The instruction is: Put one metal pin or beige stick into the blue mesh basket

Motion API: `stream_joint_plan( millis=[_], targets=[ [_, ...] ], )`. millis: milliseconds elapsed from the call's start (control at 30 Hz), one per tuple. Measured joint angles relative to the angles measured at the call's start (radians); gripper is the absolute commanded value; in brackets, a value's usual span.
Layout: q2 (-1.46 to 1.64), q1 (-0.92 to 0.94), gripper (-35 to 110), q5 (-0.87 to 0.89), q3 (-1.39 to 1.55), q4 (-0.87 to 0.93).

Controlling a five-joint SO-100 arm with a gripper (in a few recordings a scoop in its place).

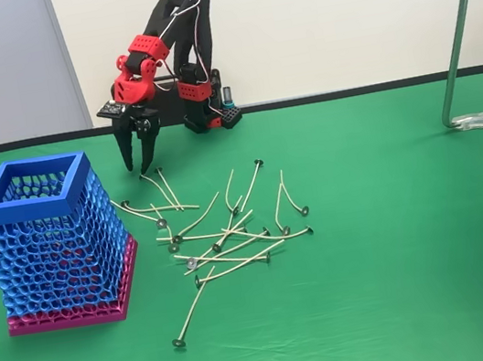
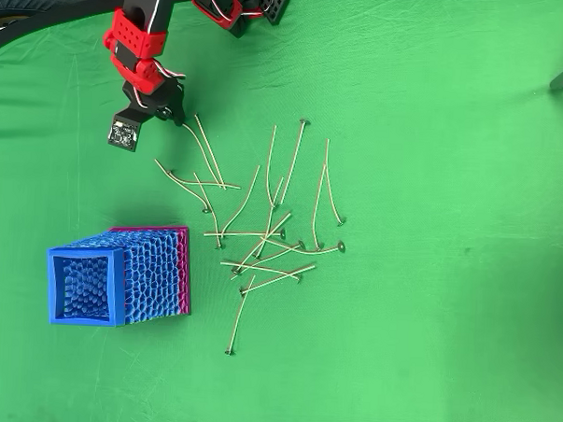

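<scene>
Beyond the blue mesh basket [image 1: 48, 245], I hover the narrowly parted, empty end effector [image 1: 143, 164] over an outlying beige stick [image 1: 167, 189], aiming at one end.

Beige sticks [image 2: 262, 233] lie scattered on the green worktop [image 2: 428, 273] between the gripper [image 2: 173, 120] and the blue mesh basket [image 2: 119, 288].

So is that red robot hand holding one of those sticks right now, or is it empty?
Hand: open and empty, fingers spread apart, pointing down over the far end of the pile of sticks.
</scene>
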Motion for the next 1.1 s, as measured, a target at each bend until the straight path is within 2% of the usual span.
stream_joint_plan(
  millis=[1100],
  targets=[
    [-0.026,-0.032,13,0.018,0.066,-0.123]
  ],
)
